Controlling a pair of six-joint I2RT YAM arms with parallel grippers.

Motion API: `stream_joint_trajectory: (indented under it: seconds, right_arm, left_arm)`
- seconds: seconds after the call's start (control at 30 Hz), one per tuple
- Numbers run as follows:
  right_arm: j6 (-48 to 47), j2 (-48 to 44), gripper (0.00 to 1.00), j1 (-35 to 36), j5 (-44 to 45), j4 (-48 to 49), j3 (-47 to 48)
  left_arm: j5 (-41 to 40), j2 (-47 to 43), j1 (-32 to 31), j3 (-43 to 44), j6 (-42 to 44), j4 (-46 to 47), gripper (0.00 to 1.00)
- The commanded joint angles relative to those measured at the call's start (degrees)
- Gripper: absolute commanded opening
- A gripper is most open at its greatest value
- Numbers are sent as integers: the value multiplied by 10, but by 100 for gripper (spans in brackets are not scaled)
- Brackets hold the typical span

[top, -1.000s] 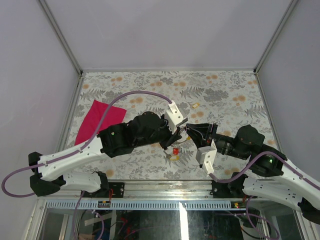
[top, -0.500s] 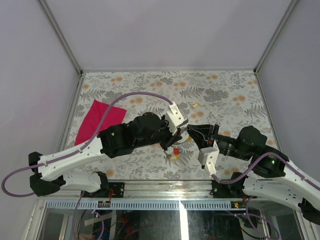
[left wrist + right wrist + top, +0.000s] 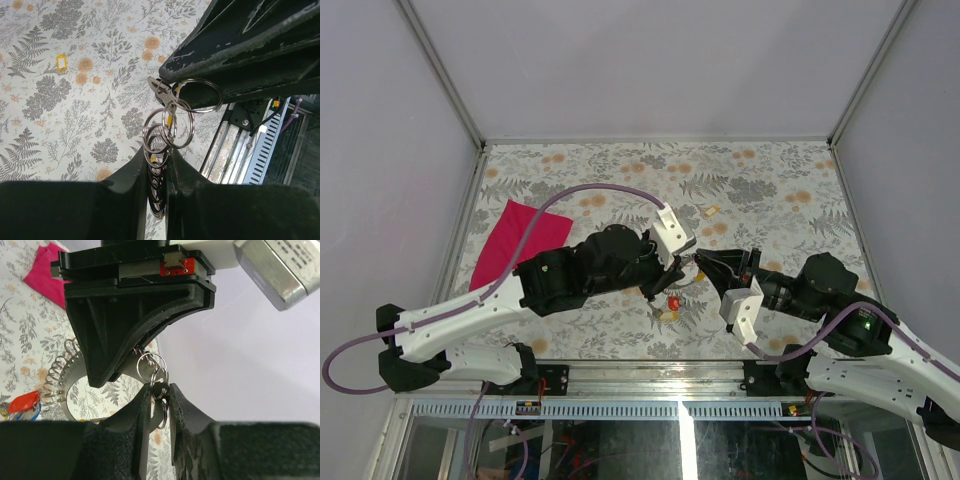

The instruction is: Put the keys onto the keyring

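Both arms reaching inward over mid bench (image 3: 770, 190), tips nearly meeting, left tool (image 3: 671, 273) clamped on coiled keyring (image 3: 60, 371), right tool (image 3: 703, 266) pinching small linked rings (image 3: 152, 371), red key (image 3: 22, 401) dangling.

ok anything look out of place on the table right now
One yellow-capped key lies alone on the table, toward the far side, apart from the keys hanging on the keyring. It looks left out of the bunch. Nothing looks spilled or damaged.
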Motion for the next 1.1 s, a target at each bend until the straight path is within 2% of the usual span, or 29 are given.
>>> stream_joint_trajectory:
  seconds: [0.0,0.2,0.67,1.07]
  right_arm:
    - [64,-14,2,0,25,101,-7]
    - [166,-23,0,0,46,189,-49]
    - [266,-36,0,1,62,290,-107]
    - [251,-36,17,1,47,309,-114]
  left_arm:
    - [-15,-13,0,11,-8,45,0]
    - [-15,-9,0,11,-9,51,0]
    - [-11,-3,0,10,-10,57,0]
    - [-9,4,0,16,-8,57,0]
